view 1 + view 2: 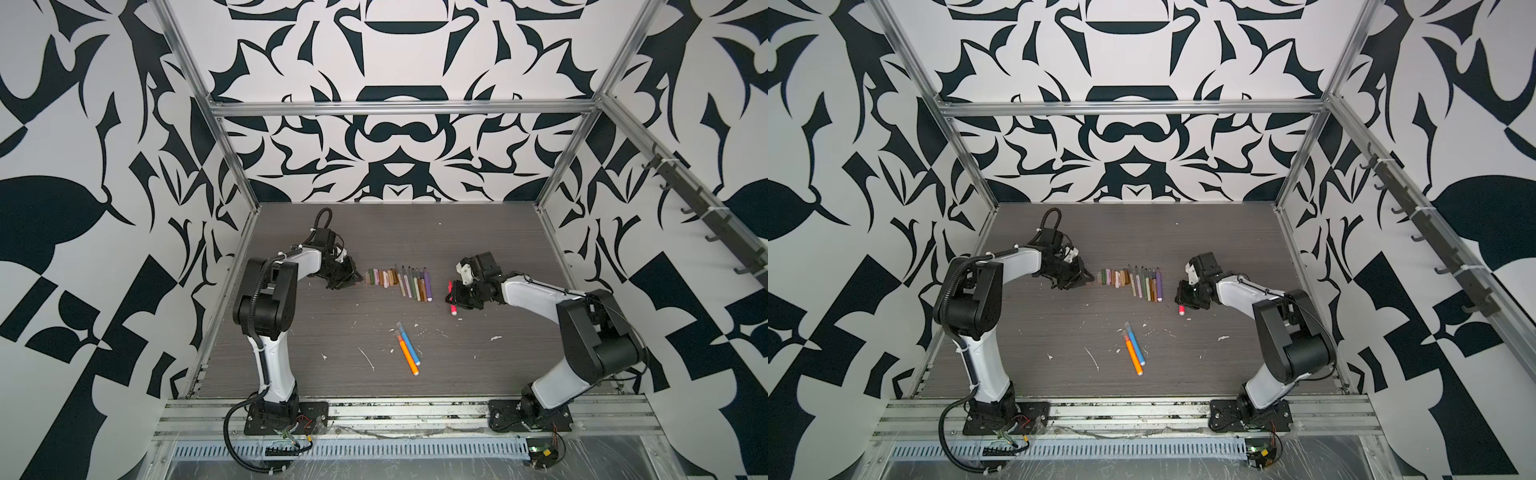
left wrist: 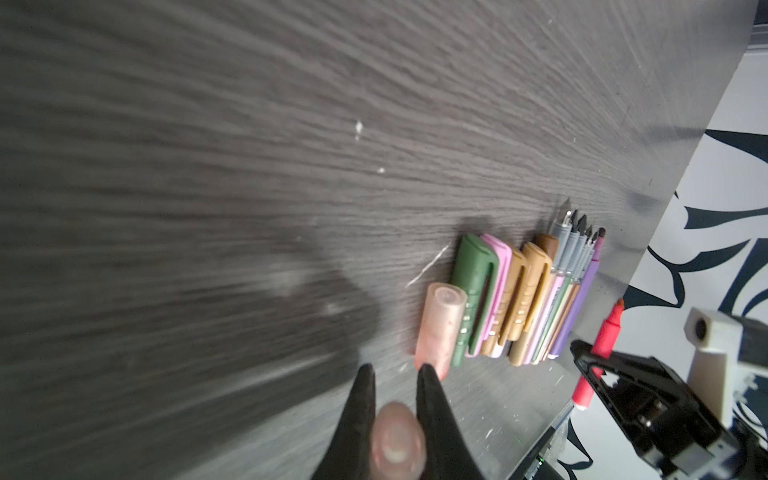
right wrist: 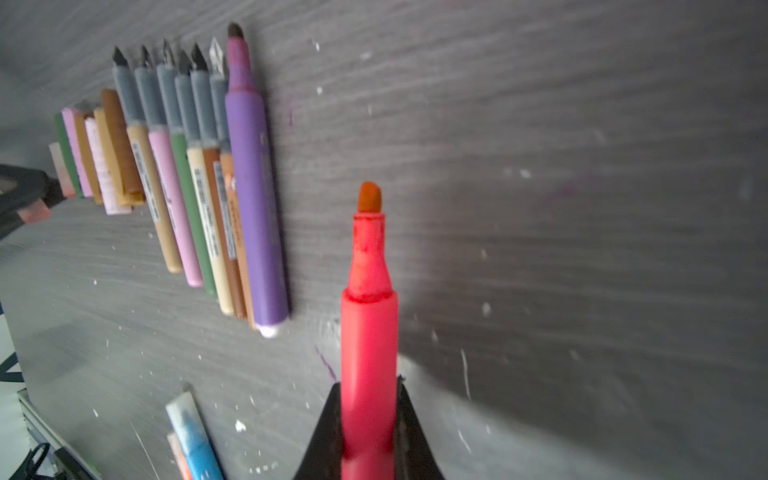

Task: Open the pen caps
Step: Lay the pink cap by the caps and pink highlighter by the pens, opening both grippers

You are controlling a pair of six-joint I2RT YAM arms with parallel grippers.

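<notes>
My left gripper (image 2: 397, 372) (image 1: 358, 277) is shut on a pale pink pen cap (image 2: 395, 440), just left of a row of loose pen caps (image 1: 380, 277) (image 1: 1113, 277). In the left wrist view the row starts with a translucent pink cap (image 2: 440, 324), then green, pink and tan ones. Right of the caps lie several uncapped pens (image 1: 415, 284) (image 3: 249, 199), the purple one outermost. My right gripper (image 3: 368, 386) (image 1: 451, 296) is shut on a red pen (image 3: 369, 332) (image 1: 1181, 309), which is uncapped, its orange tip bare, held above the table right of the row.
A blue pen (image 1: 409, 345) and an orange pen (image 1: 408, 357) lie capped side by side nearer the front of the grey wood table (image 1: 498, 374). White flecks are scattered around them. Metal frame posts and patterned walls close in the table.
</notes>
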